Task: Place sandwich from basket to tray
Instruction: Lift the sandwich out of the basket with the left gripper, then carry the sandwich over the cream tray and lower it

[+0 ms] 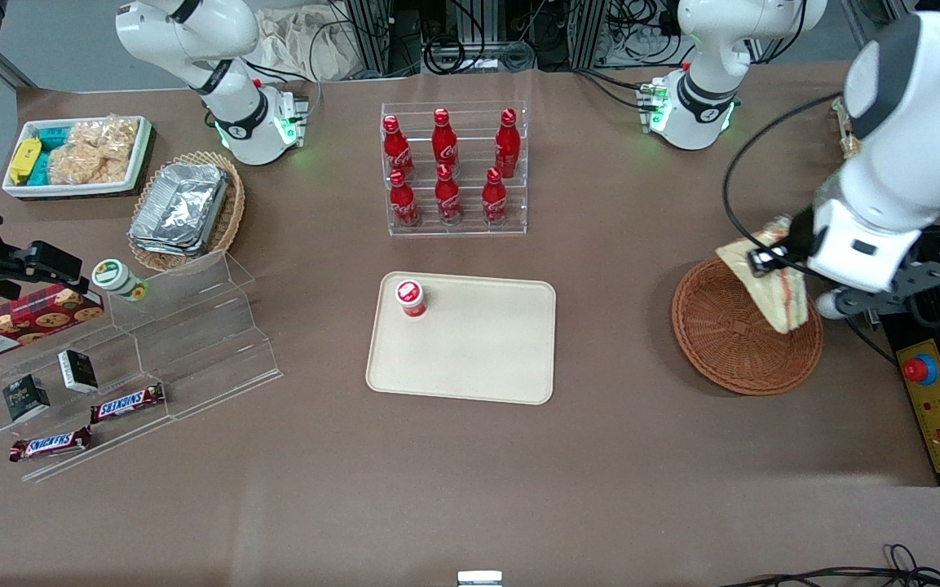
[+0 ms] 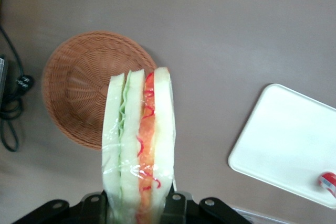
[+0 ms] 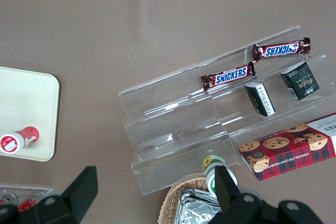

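The sandwich [image 1: 781, 295], a plastic-wrapped wedge of white bread with green and red-orange filling, hangs in my left gripper [image 1: 771, 261] above the reddish-brown woven basket [image 1: 726, 346]. In the left wrist view the gripper [image 2: 139, 205] is shut on the sandwich [image 2: 139, 140], and the empty basket [image 2: 79, 87] lies on the table below it. The cream-beige tray [image 1: 478, 359] lies at the middle of the table, toward the parked arm from the basket. It also shows in the left wrist view [image 2: 289, 140] and the right wrist view [image 3: 26, 103].
A small red-capped bottle [image 1: 410, 297] stands on the tray's corner. A clear rack of red cola bottles [image 1: 453, 171] stands farther from the camera than the tray. A control box with a red button [image 1: 922, 371] lies beside the basket. Acrylic shelves with Snickers bars [image 1: 127, 402] sit at the parked arm's end.
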You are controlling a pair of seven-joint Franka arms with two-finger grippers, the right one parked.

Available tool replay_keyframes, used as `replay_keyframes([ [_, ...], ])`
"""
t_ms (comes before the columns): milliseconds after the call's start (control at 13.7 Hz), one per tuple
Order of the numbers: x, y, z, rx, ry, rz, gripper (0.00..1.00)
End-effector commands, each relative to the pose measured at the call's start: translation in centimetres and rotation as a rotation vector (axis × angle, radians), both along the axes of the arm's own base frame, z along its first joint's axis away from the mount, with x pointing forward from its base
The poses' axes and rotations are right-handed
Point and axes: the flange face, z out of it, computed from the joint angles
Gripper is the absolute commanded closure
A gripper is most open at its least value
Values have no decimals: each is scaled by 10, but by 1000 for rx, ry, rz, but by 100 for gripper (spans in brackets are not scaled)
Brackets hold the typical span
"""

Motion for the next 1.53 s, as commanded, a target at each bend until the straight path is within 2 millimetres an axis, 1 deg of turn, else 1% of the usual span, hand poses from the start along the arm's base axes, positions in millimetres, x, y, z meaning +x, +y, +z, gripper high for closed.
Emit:
replay_keyframes([
  [0,-21,-59,9,33,-14,-28,64],
  [146,-33,-98,0,48,-14,-82,64],
  [365,-44,-160,-35,33,-4,-163,64],
  [511,-48,-204,-71,41,-12,-188,64],
  [584,-45,-219,-88,39,-28,-177,64],
  [730,-38,-246,-136,37,-44,-169,62],
  [876,-40,-272,-181,52,-59,-203,60],
  [949,-38,-277,-203,59,-62,-204,61],
  [1168,-29,-281,-261,74,-59,-224,61],
  [1241,-28,-283,-276,75,-53,-235,61],
  [1314,-29,-286,-285,78,-53,-248,61],
  [1387,-30,-286,-301,84,-40,-257,61],
  [1460,-28,-290,-311,78,-36,-272,61],
])
